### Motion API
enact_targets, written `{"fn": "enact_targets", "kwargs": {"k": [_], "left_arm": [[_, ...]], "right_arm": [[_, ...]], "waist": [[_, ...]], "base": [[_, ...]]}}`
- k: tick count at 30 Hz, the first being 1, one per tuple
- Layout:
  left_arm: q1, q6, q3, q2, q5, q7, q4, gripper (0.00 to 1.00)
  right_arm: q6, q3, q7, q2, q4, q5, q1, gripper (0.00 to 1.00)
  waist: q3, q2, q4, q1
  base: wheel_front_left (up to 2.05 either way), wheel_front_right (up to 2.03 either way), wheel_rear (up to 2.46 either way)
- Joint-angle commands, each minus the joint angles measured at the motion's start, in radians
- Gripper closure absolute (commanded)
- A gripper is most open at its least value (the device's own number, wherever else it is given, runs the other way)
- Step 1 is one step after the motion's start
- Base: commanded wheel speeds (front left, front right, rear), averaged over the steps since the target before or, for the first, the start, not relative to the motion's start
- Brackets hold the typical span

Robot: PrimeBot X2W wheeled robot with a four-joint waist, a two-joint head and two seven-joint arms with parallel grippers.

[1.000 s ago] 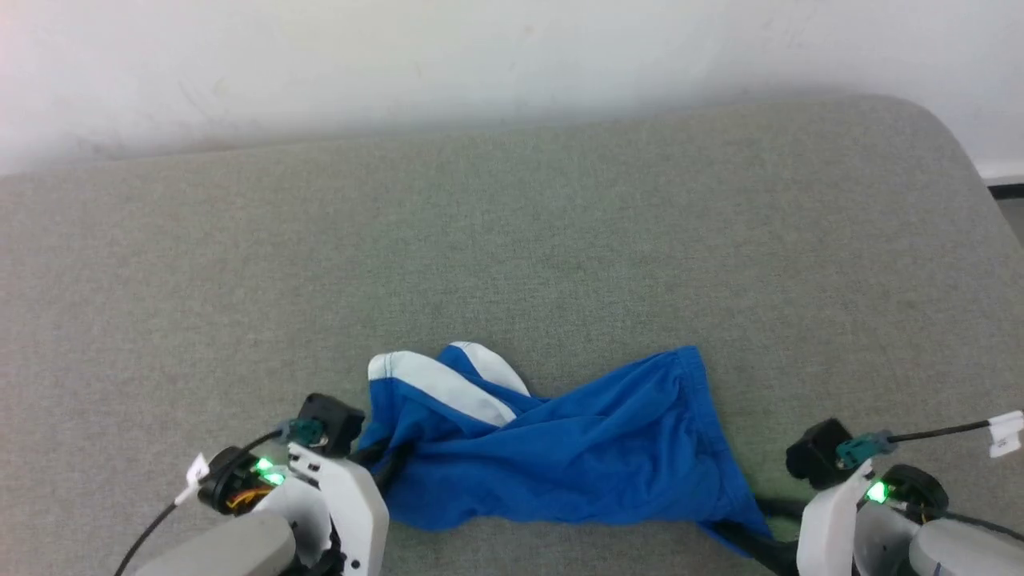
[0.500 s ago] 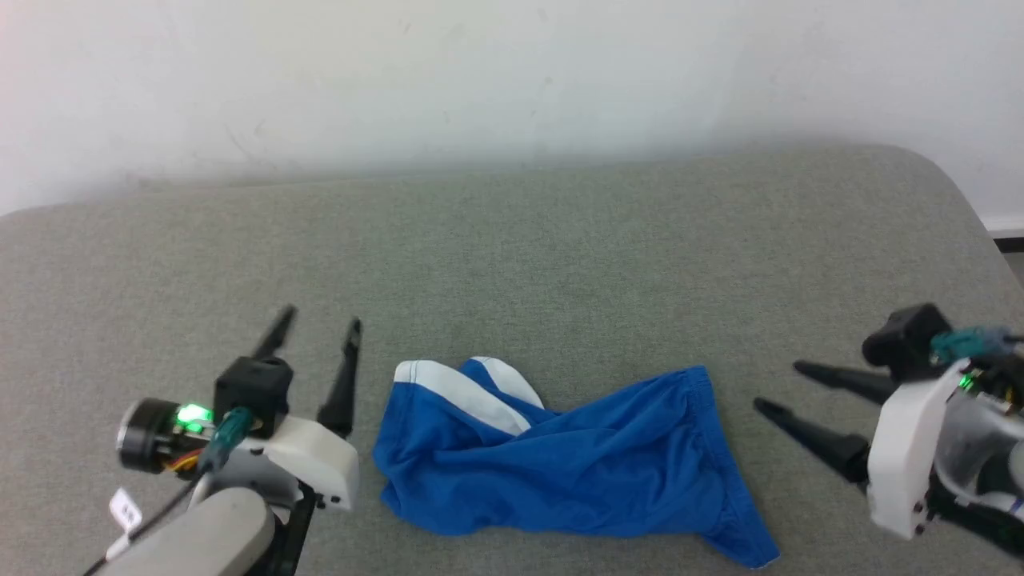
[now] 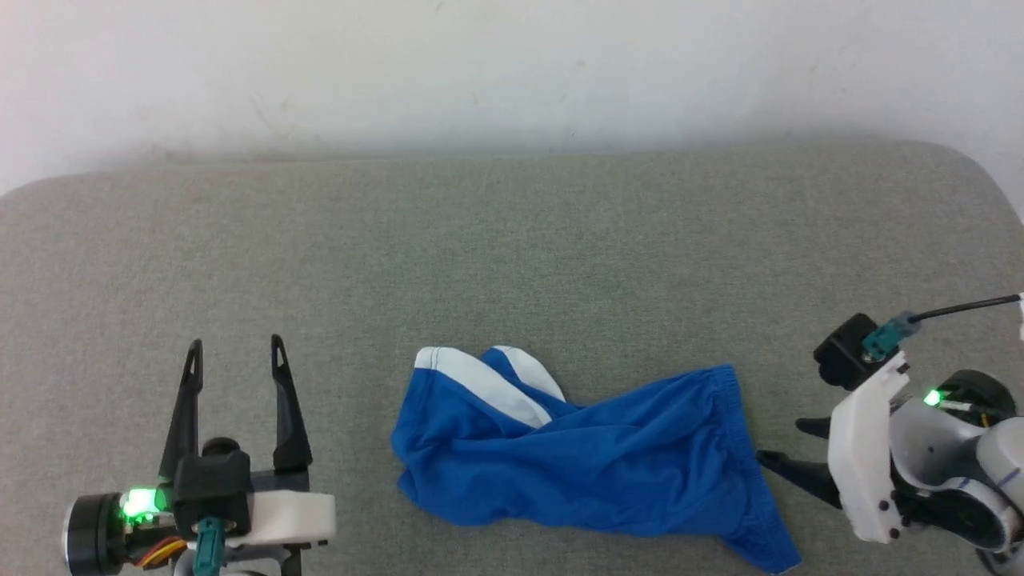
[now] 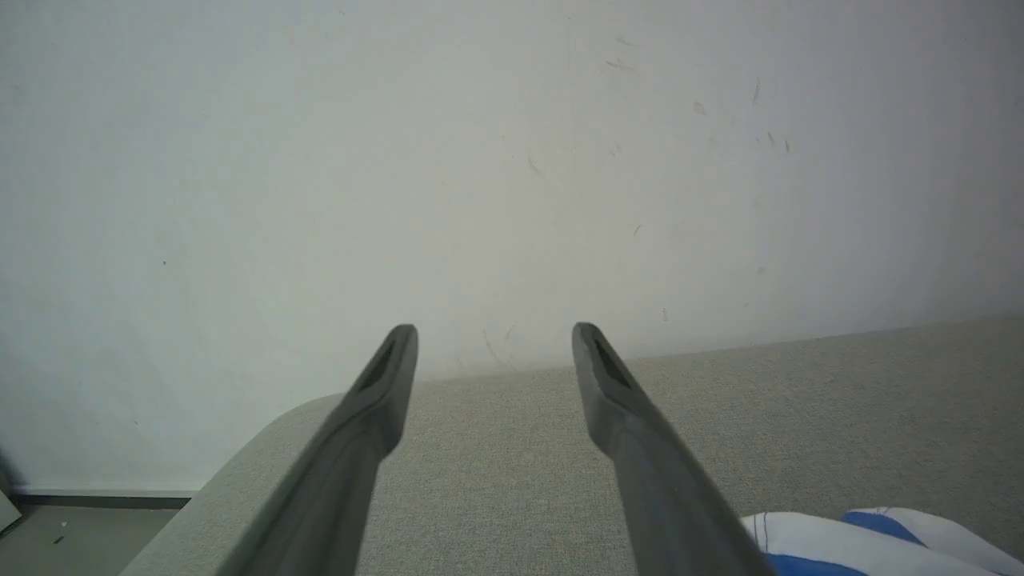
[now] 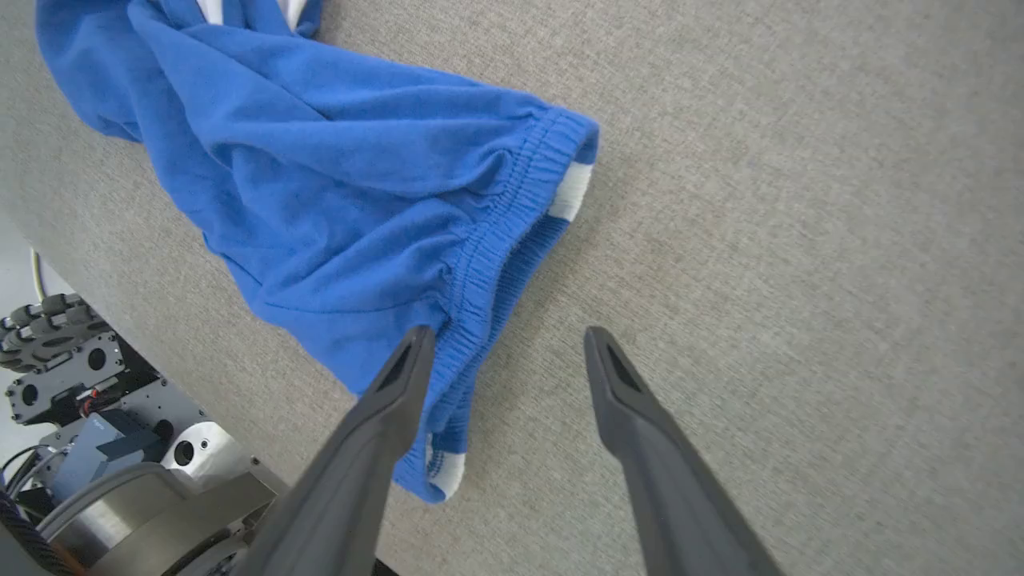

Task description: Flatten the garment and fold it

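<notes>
The blue shorts (image 3: 584, 472) lie crumpled on the grey fabric-covered surface (image 3: 512, 264), near its front edge and between the two arms, with neither pincer holding them. They are bunched into a rough wedge, so folds hide the shape of the legs. The white side stripes (image 3: 480, 384) show at the robot's left end and the gathered elastic waistband (image 3: 732, 432) runs down the right end. The lowest corner of the cloth is cut off by the bottom of the head view. The left pincer (image 3: 235, 352) stands well to the left of the shorts, its jaws spread wide and empty, fingers pointing away towards the white wall (image 3: 512, 72). In the left wrist view, this pincer (image 4: 494, 332) has bare grey cloth between its fingers, and one striped corner of the shorts (image 4: 872, 544) is cut off at the lower right. The right pincer (image 3: 780, 442) is also wide apart and empty, its fingers largely hidden behind its white housing, with the tips just beside the waistband. In the right wrist view one finger of this pincer (image 5: 508, 334) overlaps the waistband's edge, and contact cannot be judged. Two small white patches (image 5: 570, 192) on the band are too indistinct to identify. Part of the robot's base (image 5: 80, 400) shows beyond the surface's edge.
</notes>
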Motion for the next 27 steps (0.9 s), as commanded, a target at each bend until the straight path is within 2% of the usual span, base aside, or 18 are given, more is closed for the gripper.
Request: {"fn": "enact_targets", "kwargs": {"k": [1, 11, 17, 18, 20, 27], "left_arm": [[0.030, -0.020, 0.029, -0.027, 0.028, -0.005, -0.009, 0.00], [0.101, -0.169, 0.167, -0.172, 0.145, -0.005, 0.017, 0.00], [0.103, -0.222, 0.212, -0.223, 0.193, -0.005, 0.032, 0.00], [0.104, -0.230, 0.220, -0.231, 0.202, -0.005, 0.033, 0.00], [0.111, -0.241, 0.237, -0.241, 0.220, -0.005, 0.034, 0.00], [0.133, -0.272, 0.279, -0.267, 0.254, -0.005, 0.036, 0.00]], "right_arm": [[-0.001, 0.001, 0.005, 0.031, 0.026, 0.010, -0.009, 0.00], [-0.001, 0.048, -0.025, 0.195, 0.285, -0.025, 0.008, 0.00], [-0.001, 0.102, -0.056, 0.240, 0.343, -0.017, 0.018, 0.00], [-0.001, 0.110, -0.069, 0.241, 0.344, -0.017, 0.013, 0.24], [-0.001, 0.120, -0.107, 0.236, 0.341, -0.017, -0.004, 1.00], [-0.001, 0.117, -0.205, 0.151, 0.268, 0.003, -0.075, 1.00]], "waist": [[0.012, 0.0000, 0.014, -0.0001], [0.053, 0.0000, 0.047, -0.0001], [0.060, 0.0000, 0.052, -0.0001], [0.059, 0.0000, 0.051, -0.0001], [0.054, 0.0000, 0.044, -0.0001], [0.033, 0.0000, 0.019, -0.0001]], "base": [[0.00, 0.00, 0.00], [0.00, 0.00, 0.00], [0.00, 0.00, 0.00], [0.00, 0.00, 0.00], [0.00, 0.00, 0.00], [0.00, 0.00, 0.00]]}}
